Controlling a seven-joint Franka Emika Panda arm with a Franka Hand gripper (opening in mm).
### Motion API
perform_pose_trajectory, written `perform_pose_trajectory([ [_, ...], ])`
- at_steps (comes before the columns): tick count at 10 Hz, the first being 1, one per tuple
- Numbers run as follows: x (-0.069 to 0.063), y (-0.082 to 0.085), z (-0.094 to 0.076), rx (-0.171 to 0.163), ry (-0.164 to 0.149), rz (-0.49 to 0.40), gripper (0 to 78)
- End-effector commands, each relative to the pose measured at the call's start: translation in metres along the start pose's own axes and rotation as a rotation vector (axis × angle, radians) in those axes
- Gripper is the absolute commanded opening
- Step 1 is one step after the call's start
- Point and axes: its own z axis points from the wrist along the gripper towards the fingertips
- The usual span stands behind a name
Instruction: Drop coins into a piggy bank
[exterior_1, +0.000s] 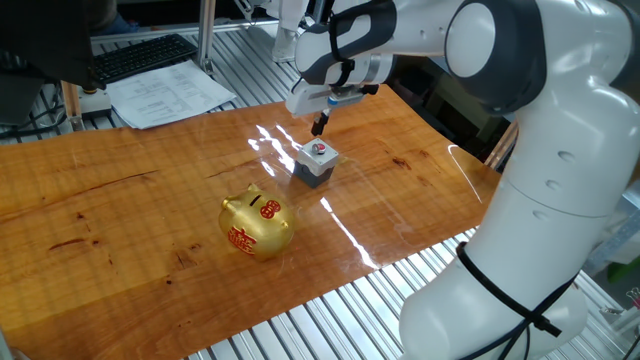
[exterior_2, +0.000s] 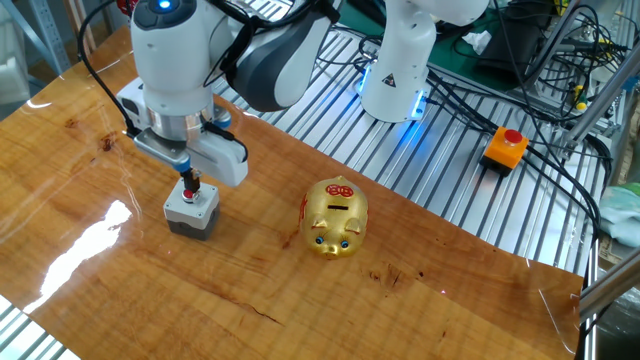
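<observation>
One fixed view: gripper (exterior_1: 319, 126) sits upper centre of frame, pointing down, just above the grey block (exterior_1: 315, 163). Fingers look pressed close together, but whether they pinch anything is too small to tell. A red button is set in the block's top face, directly under the fingertips; gap vs contact unclear. The piggy bank (exterior_1: 257, 223) stands on the wooden table (exterior_1: 120, 230) lower left of the block, well apart from it, red slot mark on top and red characters on its side. Keyboard (exterior_1: 143, 57) and papers (exterior_1: 167, 94) at upper left, off the table's far edge. The other fixed view: gripper (exterior_2: 188, 183) is at left-centre of frame, dark fingertips close together right over the block (exterior_2: 191, 209). The red button shows at the tips, on the block top. Piggy bank (exterior_2: 335, 217) is mid-frame, right of the block, snout toward the bottom of the frame, upright. An orange box with a red button (exterior_2: 505, 147) sits on the metal slats at right.
</observation>
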Motion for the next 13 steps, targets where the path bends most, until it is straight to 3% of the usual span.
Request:
perform_pose_trajectory([
  [1,-0.006,-0.007,0.009,0.001,-0.005,-0.021,0.0],
  [13,0.000,-0.005,0.020,0.001,0.001,-0.021,0.0],
])
